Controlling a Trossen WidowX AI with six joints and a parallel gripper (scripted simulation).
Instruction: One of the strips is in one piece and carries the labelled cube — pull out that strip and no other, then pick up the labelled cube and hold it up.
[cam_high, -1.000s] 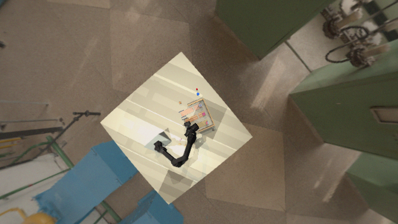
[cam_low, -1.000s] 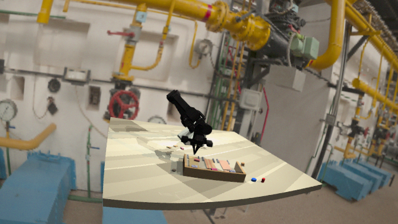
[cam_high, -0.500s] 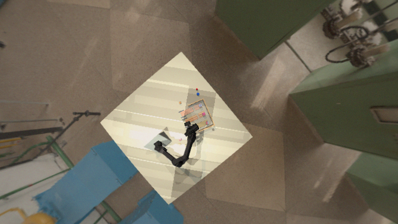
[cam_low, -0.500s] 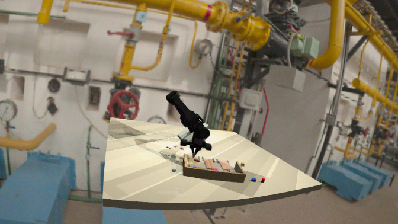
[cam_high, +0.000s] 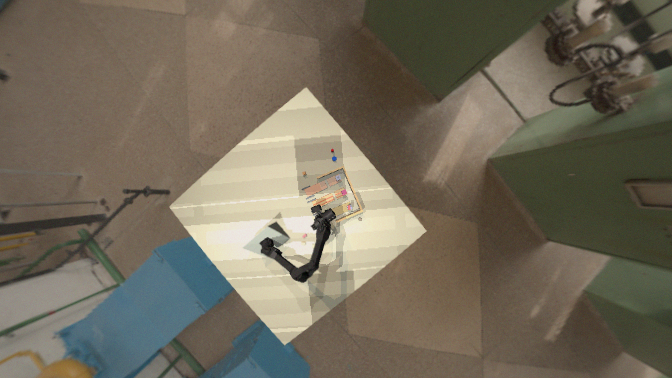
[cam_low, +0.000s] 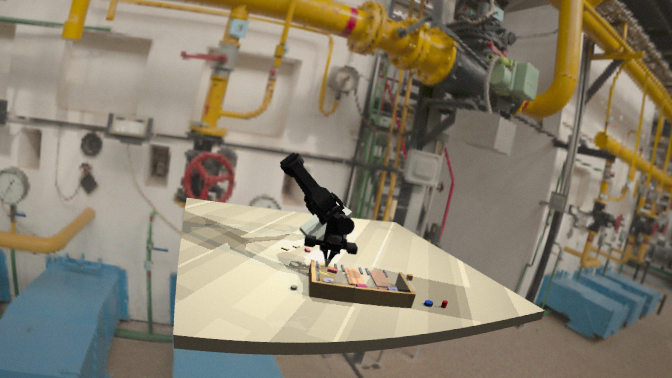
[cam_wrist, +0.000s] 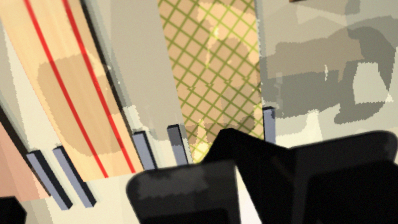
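Observation:
My gripper (cam_high: 317, 209) (cam_low: 328, 260) (cam_wrist: 226, 134) is shut, with its tips down at the near end of the wooden tray (cam_high: 353, 191) (cam_low: 360, 296). In the wrist view the tips rest on the near end of a tan strip with green cross-hatching (cam_wrist: 215, 65). Beside it lie a tan strip with two red lines (cam_wrist: 70, 85) and a plain pink strip (cam_wrist: 9, 165). Short grey posts (cam_wrist: 177, 142) stand between the strip ends. Small cubes sit in the tray, among them a pink cube (cam_high: 343, 192). I cannot tell which cube is labelled.
A blue piece (cam_high: 334, 158) (cam_low: 428, 302) and a red piece (cam_high: 332, 150) (cam_low: 444, 303) lie on the table beyond the tray. A small brown cube (cam_high: 304, 174) (cam_low: 409, 276) and a dark disc (cam_low: 293, 287) lie beside it. A grey plate (cam_high: 274, 239) lies near the arm's base.

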